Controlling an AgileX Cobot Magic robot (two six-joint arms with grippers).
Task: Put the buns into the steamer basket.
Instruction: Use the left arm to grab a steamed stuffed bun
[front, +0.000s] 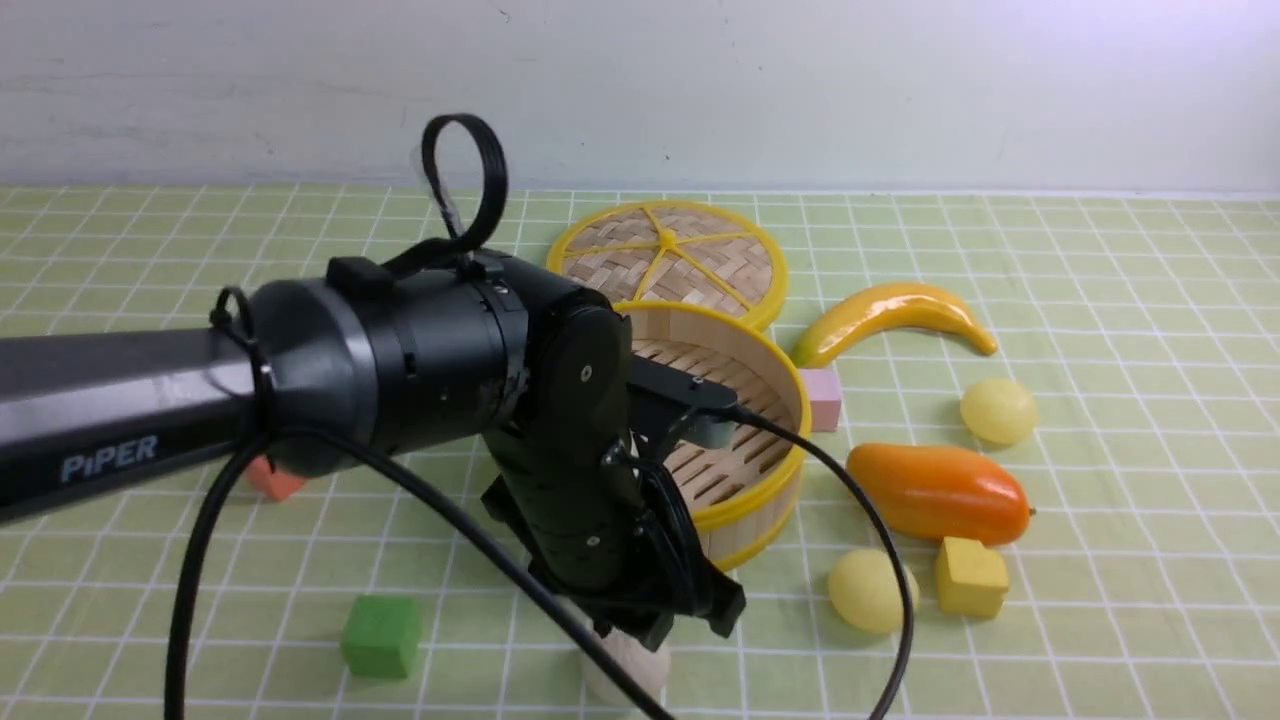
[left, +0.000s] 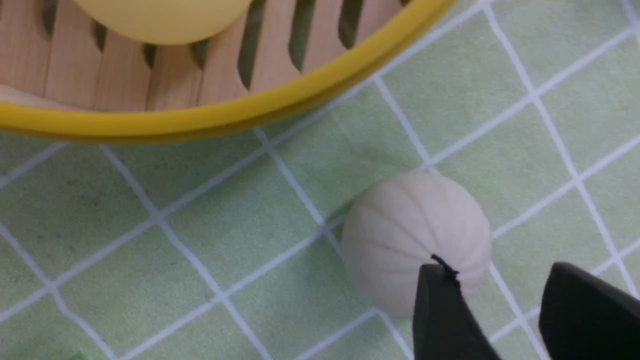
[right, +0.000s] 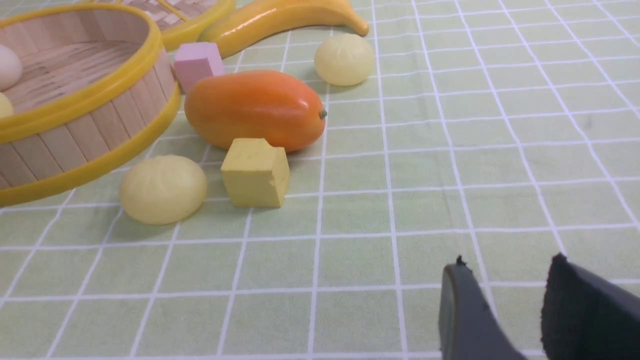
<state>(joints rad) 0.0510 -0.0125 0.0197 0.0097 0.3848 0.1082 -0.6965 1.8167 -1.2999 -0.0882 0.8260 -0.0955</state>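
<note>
My left gripper (front: 680, 630) (left: 500, 280) hangs open just above the cloth in front of the steamer basket (front: 760, 490) (left: 200, 120) (right: 90, 95). A pleated off-white bun (left: 415, 235) (front: 625, 672) lies on the cloth beside one fingertip, outside the gap between the jaws. A pale yellow bun (left: 160, 15) rests on the basket's slats, and the right wrist view shows an off-white bun (right: 7, 67) in there too. Two more yellow buns lie right of the basket, one near (front: 868, 590) (right: 163, 189) and one far (front: 998, 410) (right: 345, 59). My right gripper (right: 510, 275) is open and holds nothing.
A woven lid (front: 668, 255) lies behind the basket. To the right are a banana (front: 890, 315), an orange mango (front: 940, 490), a pink cube (front: 822, 398) and a yellow cube (front: 970, 577). A green cube (front: 381, 635) and an orange cube (front: 272, 480) sit on the left.
</note>
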